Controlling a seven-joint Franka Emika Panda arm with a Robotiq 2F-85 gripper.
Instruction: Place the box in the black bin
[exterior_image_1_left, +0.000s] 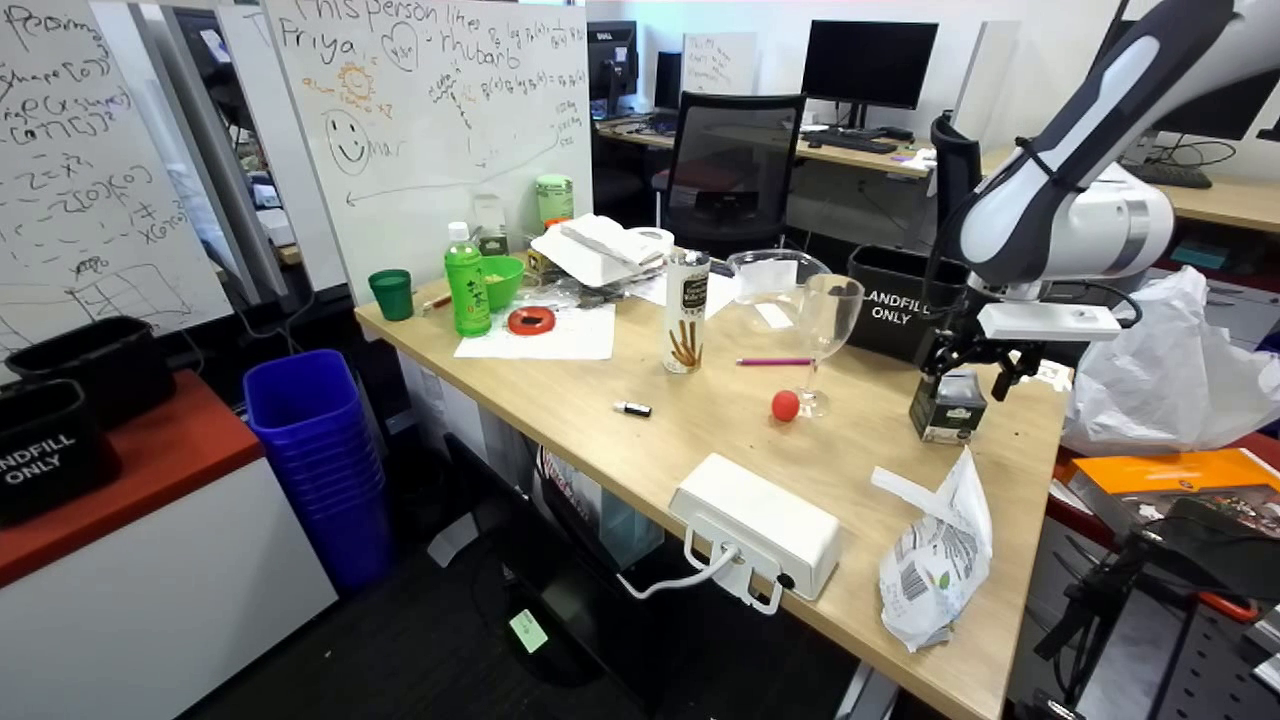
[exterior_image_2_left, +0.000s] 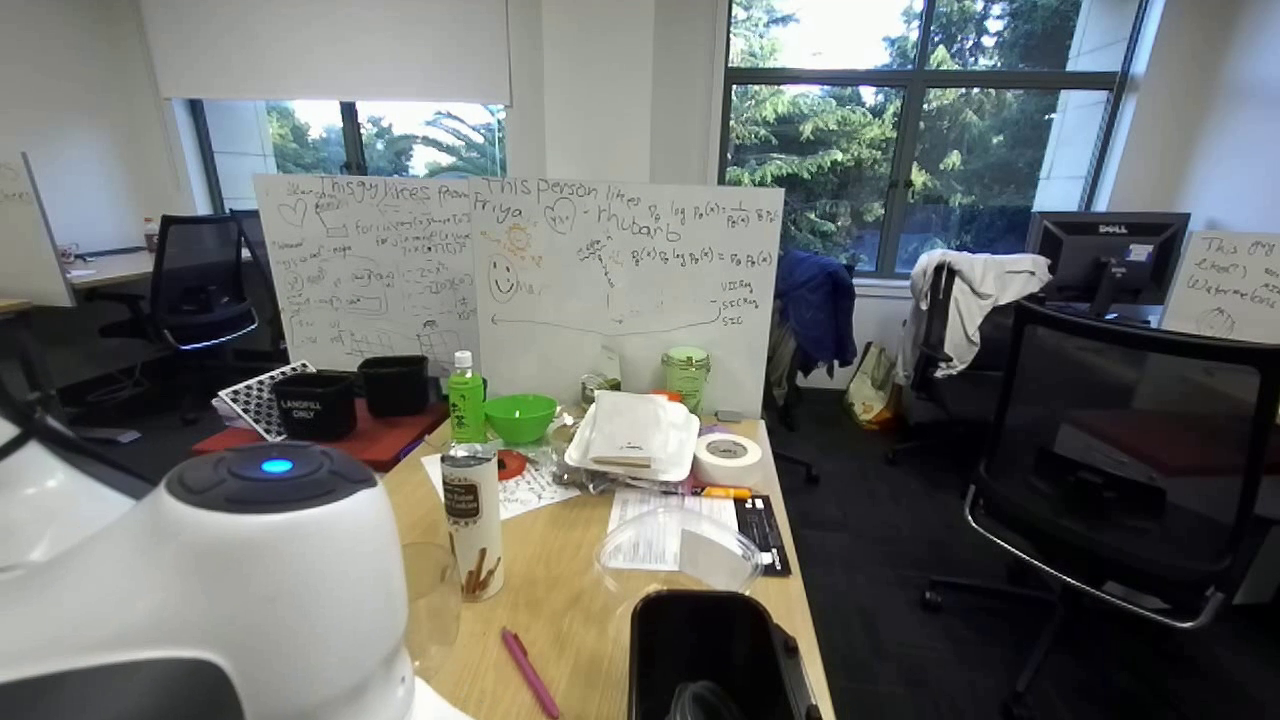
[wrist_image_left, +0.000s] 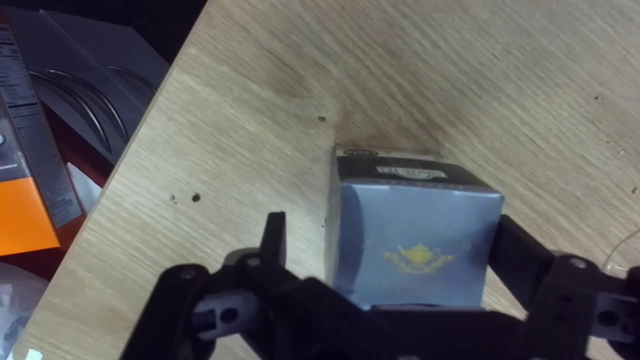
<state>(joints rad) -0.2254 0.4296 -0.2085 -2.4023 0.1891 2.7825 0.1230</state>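
Note:
The small dark box (exterior_image_1_left: 948, 412) stands on the table near its right edge in an exterior view. Its pale top with a yellow emblem (wrist_image_left: 417, 250) faces up in the wrist view. My gripper (exterior_image_1_left: 968, 380) is open and lowered over the box. In the wrist view the box lies between the fingers (wrist_image_left: 392, 225). The right finger is against or very close to its side; a gap of bare table shows beside the left finger. The black bin (exterior_image_1_left: 890, 310) with white lettering stands behind the box; it also shows at the bottom of an exterior view (exterior_image_2_left: 700, 640).
A clear wine glass (exterior_image_1_left: 830, 310), red ball (exterior_image_1_left: 785, 405), pink pen (exterior_image_1_left: 775, 362) and white canister (exterior_image_1_left: 686, 320) stand or lie left of the box. A white pouch (exterior_image_1_left: 935, 570) and white device (exterior_image_1_left: 758, 520) are nearer the front. Similar black bins (exterior_image_1_left: 45, 440) stand on a red-topped cabinet.

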